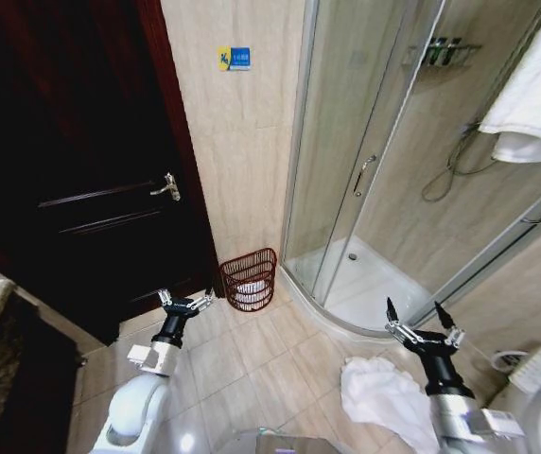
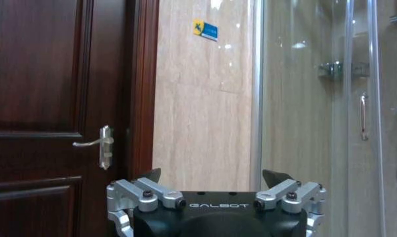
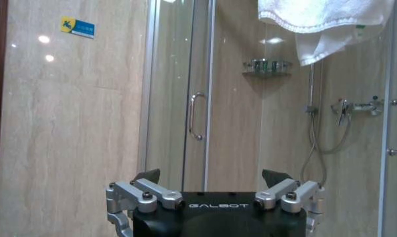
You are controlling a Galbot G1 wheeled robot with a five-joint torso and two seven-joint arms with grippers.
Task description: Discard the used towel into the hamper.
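The hamper (image 1: 248, 278), a round dark reddish-brown wire basket, stands on the tiled floor against the wall, between the door and the shower; something white lies inside it. A crumpled white towel (image 1: 385, 394) lies on the floor beside my right arm. My left gripper (image 1: 187, 300) hangs open and empty left of the hamper. My right gripper (image 1: 415, 311) is open and empty above the towel, not touching it. The left wrist view shows the left gripper (image 2: 215, 177) open towards the door and wall. In the right wrist view the right gripper (image 3: 212, 177) stands open, facing the shower.
A dark wooden door (image 1: 81, 170) with a metal handle (image 1: 167, 186) is on the left. The glass shower enclosure (image 1: 365, 180) with its white tray fills the right. Another white towel (image 1: 540, 95) hangs on a rail at the upper right. Open tiled floor lies between my arms.
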